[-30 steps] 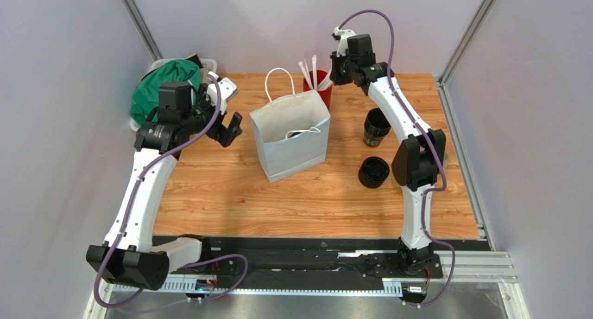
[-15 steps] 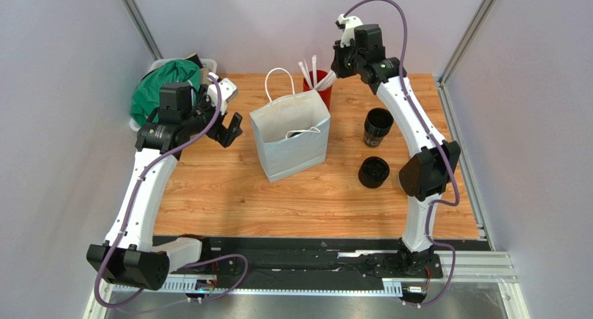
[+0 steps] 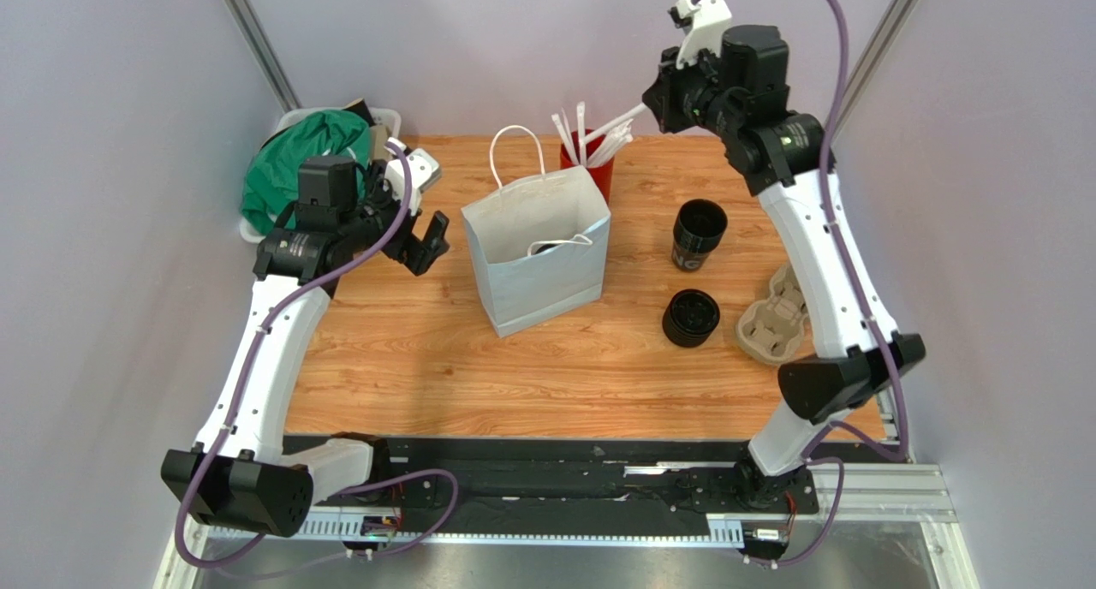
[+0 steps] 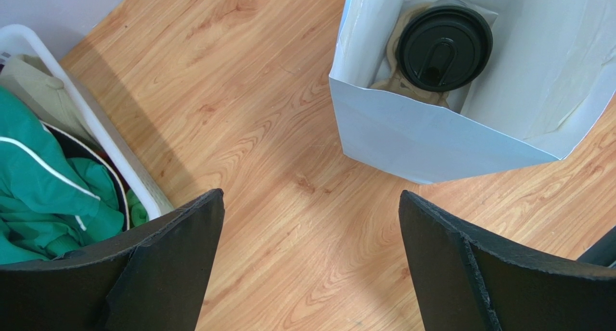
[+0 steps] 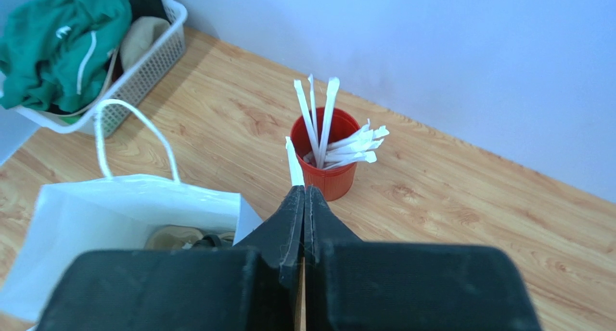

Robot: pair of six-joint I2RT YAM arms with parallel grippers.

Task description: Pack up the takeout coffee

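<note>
Right claw [image 5: 304, 194] higher; seemingly black-lidded cups [image 3: 699, 233]

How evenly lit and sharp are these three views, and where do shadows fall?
Top external: soft, even light, sharp. Left wrist: crisp wood grain, shadow band beside the basket. Right wrist: red cup sharp; end effector, shut on a straw, dark, slightly soft.

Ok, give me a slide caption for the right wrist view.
Right gripper shut on a white straw, red cup of straws ahead, white bag lower left.
</note>
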